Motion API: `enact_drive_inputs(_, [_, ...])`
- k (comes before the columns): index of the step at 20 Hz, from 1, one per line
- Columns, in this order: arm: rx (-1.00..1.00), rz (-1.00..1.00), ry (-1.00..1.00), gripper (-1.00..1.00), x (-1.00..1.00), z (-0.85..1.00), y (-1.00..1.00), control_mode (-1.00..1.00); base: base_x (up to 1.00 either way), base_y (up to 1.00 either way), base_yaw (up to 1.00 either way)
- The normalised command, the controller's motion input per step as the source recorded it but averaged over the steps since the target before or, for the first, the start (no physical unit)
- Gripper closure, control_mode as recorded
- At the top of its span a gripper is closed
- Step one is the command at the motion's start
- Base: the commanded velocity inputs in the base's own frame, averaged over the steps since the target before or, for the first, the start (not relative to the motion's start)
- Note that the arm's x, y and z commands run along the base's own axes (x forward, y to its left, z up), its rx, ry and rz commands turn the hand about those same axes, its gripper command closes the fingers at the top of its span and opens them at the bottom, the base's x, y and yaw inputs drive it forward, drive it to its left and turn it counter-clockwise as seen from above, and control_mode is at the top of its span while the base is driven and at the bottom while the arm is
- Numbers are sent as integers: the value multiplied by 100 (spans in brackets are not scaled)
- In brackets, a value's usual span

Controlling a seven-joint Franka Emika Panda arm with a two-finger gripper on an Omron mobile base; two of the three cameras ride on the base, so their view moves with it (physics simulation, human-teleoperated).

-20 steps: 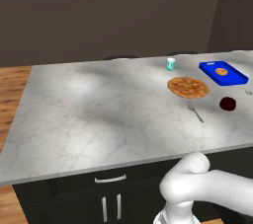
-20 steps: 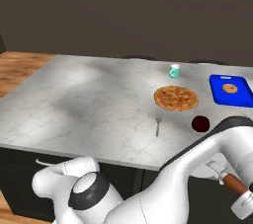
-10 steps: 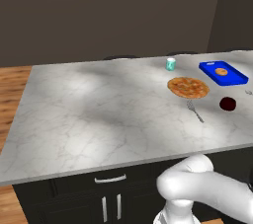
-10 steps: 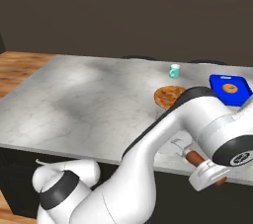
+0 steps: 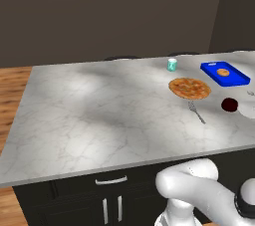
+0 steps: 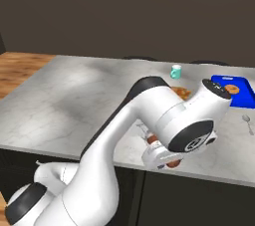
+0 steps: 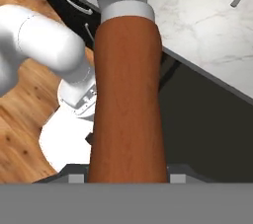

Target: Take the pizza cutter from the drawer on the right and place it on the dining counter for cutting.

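1. The step in hand is the carry: the pizza cutter [image 7: 127, 94] is out of the drawer and in the gripper [image 6: 162, 158]. In the hand view its brown wooden handle runs up the middle, with a silver collar and grey neck at the top; the jaws sit closed against the handle at its lower end.

2. In the right base view the gripper hangs at the near edge of the dining counter [image 5: 99, 115], well above the slab's rim. A brown bit of the handle shows beneath the wrist. Whether the tool is over the marble or just off its edge I cannot say for sure, as the arm hides much of it.

3. The next move, as I judge it, is to bring the hand over the slab, lower it until the cutter lies on the marble, then part the jaws and draw back.

4. On the counter's far right part lie a pizza [image 5: 189, 87], a fork [image 5: 196, 112] just in front of it, a dark red round thing [image 5: 229, 104] beside the fork, a small teal cup [image 5: 172, 64] behind the pizza, and a blue tray [image 5: 224, 73] holding a small round pastry.

5. The fork and pizza lie nearest the likely drop spot, so the cutter should come down short of them or to their left, where the marble is bare.

6. The rim of the slab itself is the nearest thing to catch.
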Motion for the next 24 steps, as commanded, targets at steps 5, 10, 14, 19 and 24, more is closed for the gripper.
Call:
enact_drive_inputs(5, [8, -5, -7, 100, 69, -3, 95, -100, 0, 0, 0])
enact_drive_inputs(10, [5, -11, -11, 100, 68, 0, 79, -100, 0, 0, 0])
enact_drive_inputs(14, [0, -27, 0, 100, 76, 0, 68, -100, 0, 0, 0])
enact_drive_inputs(19, [0, -33, 0, 100, 89, -1, 46, -100, 0, 0, 0])
enact_drive_inputs(24, [-1, -27, 5, 100, 85, -3, 36, -100, 0, 0, 0])
